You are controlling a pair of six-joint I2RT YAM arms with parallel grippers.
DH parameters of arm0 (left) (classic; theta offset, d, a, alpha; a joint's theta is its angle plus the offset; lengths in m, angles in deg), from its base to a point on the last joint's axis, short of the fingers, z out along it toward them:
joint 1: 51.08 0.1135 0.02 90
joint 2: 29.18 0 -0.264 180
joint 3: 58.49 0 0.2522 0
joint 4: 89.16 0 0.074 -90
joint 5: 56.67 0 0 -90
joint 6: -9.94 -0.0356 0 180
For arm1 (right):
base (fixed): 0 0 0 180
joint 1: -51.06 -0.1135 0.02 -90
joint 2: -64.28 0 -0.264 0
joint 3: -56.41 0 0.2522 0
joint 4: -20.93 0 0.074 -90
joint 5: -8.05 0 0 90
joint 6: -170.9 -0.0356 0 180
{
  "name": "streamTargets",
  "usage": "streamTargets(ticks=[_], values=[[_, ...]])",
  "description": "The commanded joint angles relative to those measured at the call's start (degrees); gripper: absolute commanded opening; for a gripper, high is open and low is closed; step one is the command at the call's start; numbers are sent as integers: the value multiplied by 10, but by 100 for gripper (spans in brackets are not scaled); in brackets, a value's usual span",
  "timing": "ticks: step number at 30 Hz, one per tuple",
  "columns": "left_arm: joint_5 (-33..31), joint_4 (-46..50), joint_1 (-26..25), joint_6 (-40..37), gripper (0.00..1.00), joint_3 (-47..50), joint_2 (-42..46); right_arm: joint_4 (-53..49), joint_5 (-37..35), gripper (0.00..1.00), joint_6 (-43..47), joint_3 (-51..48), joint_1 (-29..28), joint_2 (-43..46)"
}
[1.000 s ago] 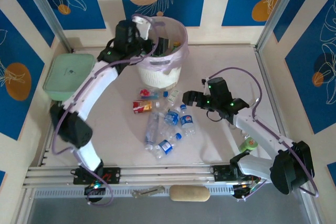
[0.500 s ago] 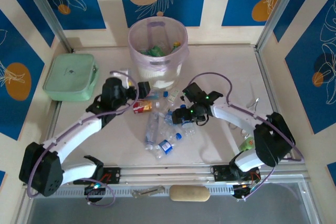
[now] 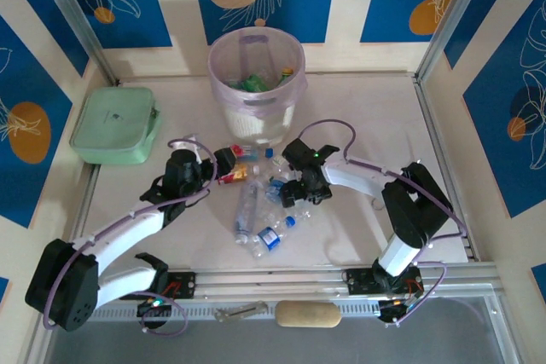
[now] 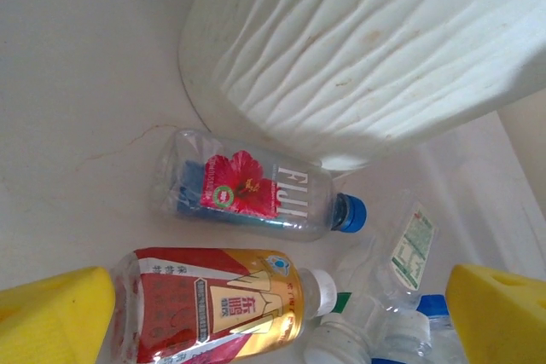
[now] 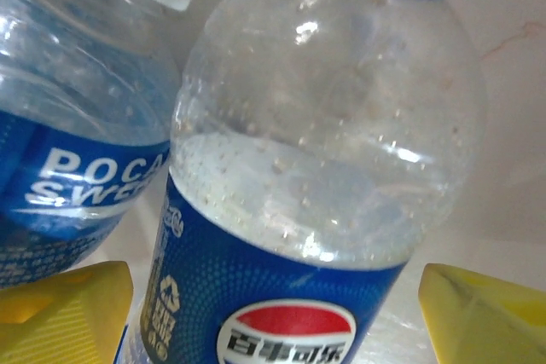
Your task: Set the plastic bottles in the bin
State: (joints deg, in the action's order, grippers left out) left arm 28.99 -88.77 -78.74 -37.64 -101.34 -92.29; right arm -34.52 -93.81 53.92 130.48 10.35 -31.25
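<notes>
Top external view, far left: pale-green lidded box [image 3: 113, 123], flat on the table [image 3: 358, 108], well apart from the bottles.

Next right: left gripper [image 3: 227, 163], raised over the table, at the left fringe of the heap and just in front of the bin [image 3: 256, 121].

- Left wrist view: yellow fingers [image 4: 51, 317] spread wide and unclamped, one on either side of the red-labelled bottle [image 4: 213, 304].
- Red-labelled bottle: lies on its side, white cap pointing right.
- Beyond it: Fiji bottle [image 4: 247, 193], clear with a blue cap, also on its side, near the foot of the bin's ribbed white wall.
- Further right: clear bottle with a green-and-white label [image 4: 401, 253], plus white caps at the lower edge.

Centre, top external view: bin upright at the back of the table, pink liner folded over the rim, green bottles [image 3: 252, 83] inside. Loose plastic bottles [image 3: 271, 236] scattered flat on the table in front of it.

Right of the heap: right gripper [image 3: 294, 193], down among the bottles.

- Right wrist view: yellow fingertips [image 5: 64, 304] parted, flanking the Pepsi bottle [image 5: 316, 210], jaws not closed on it.
- Pepsi bottle: clear, blue label.
- Beside it on the left, touching or nearly so: Pocari Sweat bottle [image 5: 60, 125].
</notes>
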Motion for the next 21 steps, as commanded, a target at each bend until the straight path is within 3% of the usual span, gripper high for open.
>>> streamTargets(ticks=[1,9,21], values=[[8,-31,-3,14,99,6,-6,2,-11,87,-10,18,-3,-20],[10,-26,-3,9,99,1,-8,23,-11,83,-27,20,-4,-49],[7,-24,-3,8,100,-5,-12,39,-12,71,-39,8,-2,-53]])
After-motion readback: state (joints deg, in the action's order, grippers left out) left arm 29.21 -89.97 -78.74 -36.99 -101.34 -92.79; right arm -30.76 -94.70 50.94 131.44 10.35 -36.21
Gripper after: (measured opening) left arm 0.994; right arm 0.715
